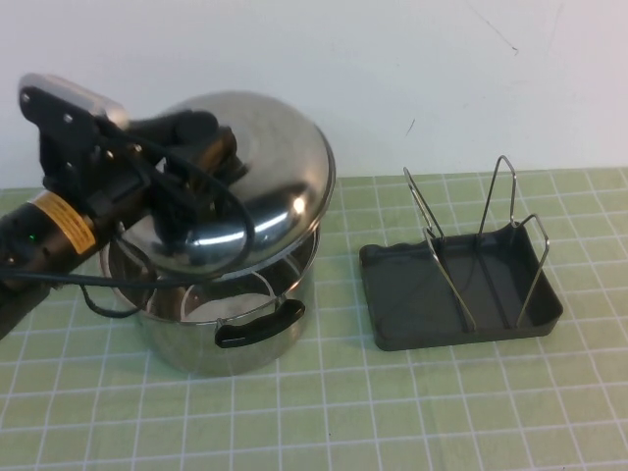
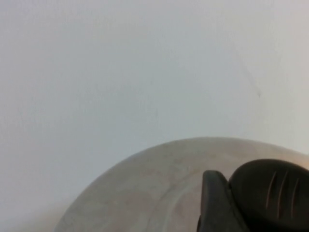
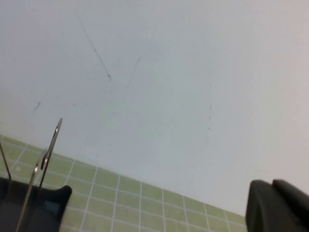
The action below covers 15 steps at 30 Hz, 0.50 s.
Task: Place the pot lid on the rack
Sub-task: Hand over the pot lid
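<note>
High view first: the left gripper (image 1: pixel 201 147) is clamped on the knob of the pot lid (image 1: pixel 260 182), and the lid hangs tilted just above the pot (image 1: pixel 231 319) on the worktop's left side. Lift-off looks done! The rack (image 1: pixel 461 289) waits well apart toward the right edge, wire loops bare, so carrying across and slotting in remain. Right gripper (image 3: pixel 277 205) shows only a dark corner near the rack; it is closed and empty.

Steel pot (image 1: pixel 231 329) (black handles) on green gridded mat (image 1: pixel 392 412); white wall (image 1: pixel 442 78) behind.
</note>
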{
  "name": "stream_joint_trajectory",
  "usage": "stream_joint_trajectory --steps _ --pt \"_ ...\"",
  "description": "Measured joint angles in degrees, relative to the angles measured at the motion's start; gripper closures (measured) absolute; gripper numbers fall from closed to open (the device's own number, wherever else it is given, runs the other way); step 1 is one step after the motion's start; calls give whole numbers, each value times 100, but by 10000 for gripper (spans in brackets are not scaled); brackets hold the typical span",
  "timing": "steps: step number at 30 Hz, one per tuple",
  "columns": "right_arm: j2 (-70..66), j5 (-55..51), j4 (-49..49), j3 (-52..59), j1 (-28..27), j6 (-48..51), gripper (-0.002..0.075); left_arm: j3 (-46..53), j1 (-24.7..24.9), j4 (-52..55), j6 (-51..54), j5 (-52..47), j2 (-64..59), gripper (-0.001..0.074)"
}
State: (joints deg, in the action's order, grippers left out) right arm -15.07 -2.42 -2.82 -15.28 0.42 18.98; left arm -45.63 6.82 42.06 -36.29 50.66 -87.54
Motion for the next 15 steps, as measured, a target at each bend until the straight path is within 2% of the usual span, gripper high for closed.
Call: stream_joint_trajectory --steps 3,7,13,15 --pt "0 -531 282 -603 0 -8 727 0 0 -101 -261 657 239 406" --pt "-70 -1766 1457 -1665 0 370 727 0 130 -225 -666 1320 469 406" --pt "-655 -3585 4989 -2550 0 3112 727 -69 843 -331 -783 1382 570 406" --pt "-863 -3895 5989 -2592 0 3655 727 -130 1158 -400 -770 1382 570 406"
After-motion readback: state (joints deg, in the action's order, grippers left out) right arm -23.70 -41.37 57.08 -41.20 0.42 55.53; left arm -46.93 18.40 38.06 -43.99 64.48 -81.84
